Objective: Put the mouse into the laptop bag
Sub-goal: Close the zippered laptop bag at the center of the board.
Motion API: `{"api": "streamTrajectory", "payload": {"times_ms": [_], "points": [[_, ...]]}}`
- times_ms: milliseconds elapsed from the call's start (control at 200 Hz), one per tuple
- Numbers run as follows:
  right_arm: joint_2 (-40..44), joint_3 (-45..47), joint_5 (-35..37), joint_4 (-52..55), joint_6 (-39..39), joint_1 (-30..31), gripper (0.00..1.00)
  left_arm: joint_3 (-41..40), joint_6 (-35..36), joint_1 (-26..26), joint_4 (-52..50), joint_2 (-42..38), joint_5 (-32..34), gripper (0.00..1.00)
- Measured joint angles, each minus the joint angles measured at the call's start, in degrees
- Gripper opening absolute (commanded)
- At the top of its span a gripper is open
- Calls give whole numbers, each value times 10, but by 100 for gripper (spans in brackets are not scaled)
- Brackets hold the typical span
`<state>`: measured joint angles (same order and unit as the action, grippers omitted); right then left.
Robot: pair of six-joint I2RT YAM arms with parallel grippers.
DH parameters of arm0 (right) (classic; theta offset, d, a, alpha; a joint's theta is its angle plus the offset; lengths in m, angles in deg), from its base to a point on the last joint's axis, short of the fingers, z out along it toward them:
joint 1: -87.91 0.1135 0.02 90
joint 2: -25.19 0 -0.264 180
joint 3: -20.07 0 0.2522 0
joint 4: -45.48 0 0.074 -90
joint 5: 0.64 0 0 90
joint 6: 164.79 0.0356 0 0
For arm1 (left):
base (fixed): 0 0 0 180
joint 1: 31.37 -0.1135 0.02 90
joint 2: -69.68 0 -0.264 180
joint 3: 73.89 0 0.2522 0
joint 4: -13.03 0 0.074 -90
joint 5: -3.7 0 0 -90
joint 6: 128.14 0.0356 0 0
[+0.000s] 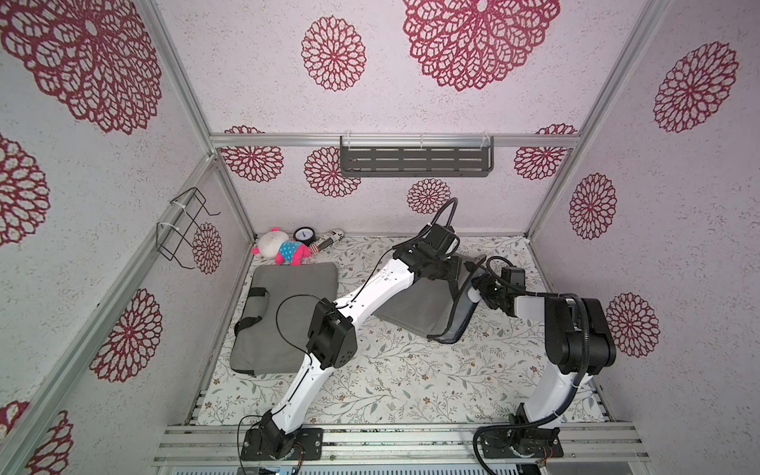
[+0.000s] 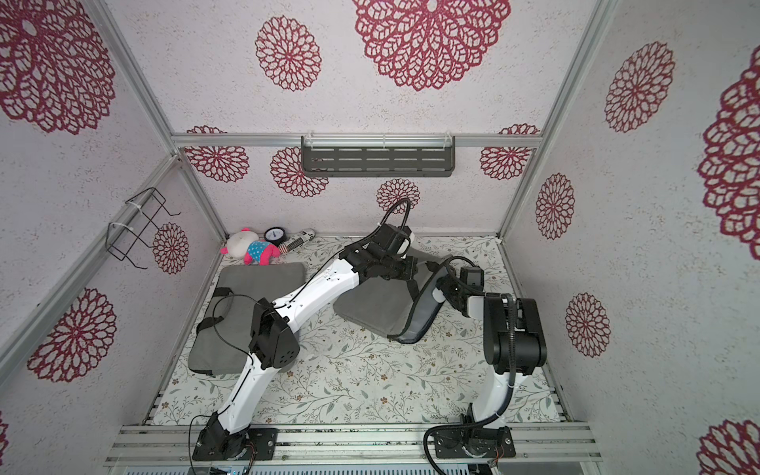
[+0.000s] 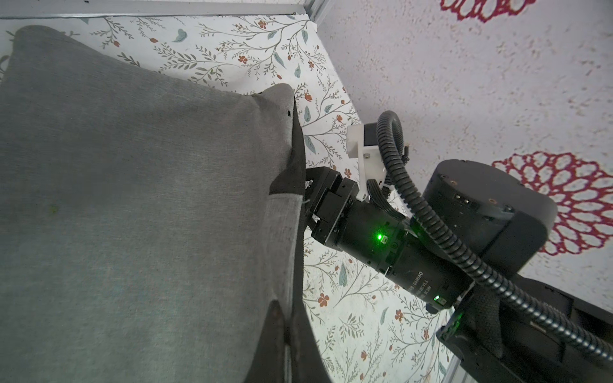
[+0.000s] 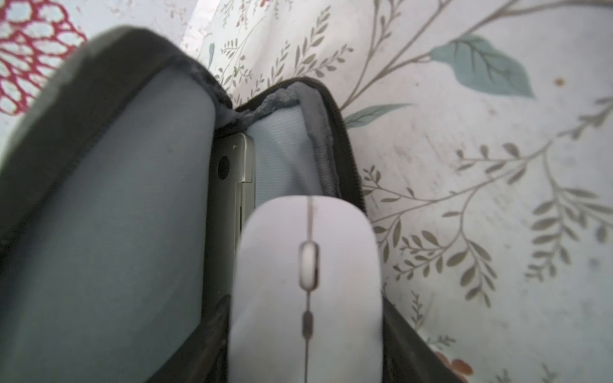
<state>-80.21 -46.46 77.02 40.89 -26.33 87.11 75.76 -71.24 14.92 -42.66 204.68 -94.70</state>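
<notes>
The grey laptop bag (image 1: 411, 306) (image 2: 370, 306) lies at the back right of the floral table, its upper flap raised. My left gripper (image 3: 287, 311) (image 1: 460, 267) is shut on that flap's black-trimmed edge and holds it up. The right wrist view looks into the opened bag (image 4: 116, 215), where pale lining and a silver laptop (image 4: 243, 165) show. The white mouse (image 4: 306, 282) sits at the bag's mouth between the fingers (image 4: 398, 331) of my right gripper (image 4: 306, 331), which are at its sides. In both top views the mouse (image 1: 473, 296) (image 2: 437, 296) shows white at the opening.
A second grey bag (image 1: 283, 312) with black handles lies at the left under my left arm. A plush toy (image 1: 283, 246) and a round gauge (image 1: 305, 235) sit in the back left corner. A wire rack (image 1: 185, 228) and a dark shelf (image 1: 415, 160) hang on the walls.
</notes>
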Motion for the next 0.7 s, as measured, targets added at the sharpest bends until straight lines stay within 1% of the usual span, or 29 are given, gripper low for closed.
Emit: {"api": "streamTrajectory", "payload": {"times_ms": [40,130,290,295,315,350,700], "points": [[0,-3,1,3,-3,0,80,0,0,0,0,0,-1,0],[0,-11,1,6,-9,1,80,0,-1,0,0,0,-1,0],[6,-13,6,13,-9,2,65,0,-2,0,0,0,-1,0],[6,-13,6,14,-10,2,63,0,-2,0,0,0,-1,0],[8,-13,6,15,-12,2,61,0,-2,0,0,0,-2,0],[10,-13,8,16,-13,2,60,0,-2,0,0,0,-2,0],[3,-24,17,17,-14,3,59,-9,-2,0,4,0,-2,0]]}}
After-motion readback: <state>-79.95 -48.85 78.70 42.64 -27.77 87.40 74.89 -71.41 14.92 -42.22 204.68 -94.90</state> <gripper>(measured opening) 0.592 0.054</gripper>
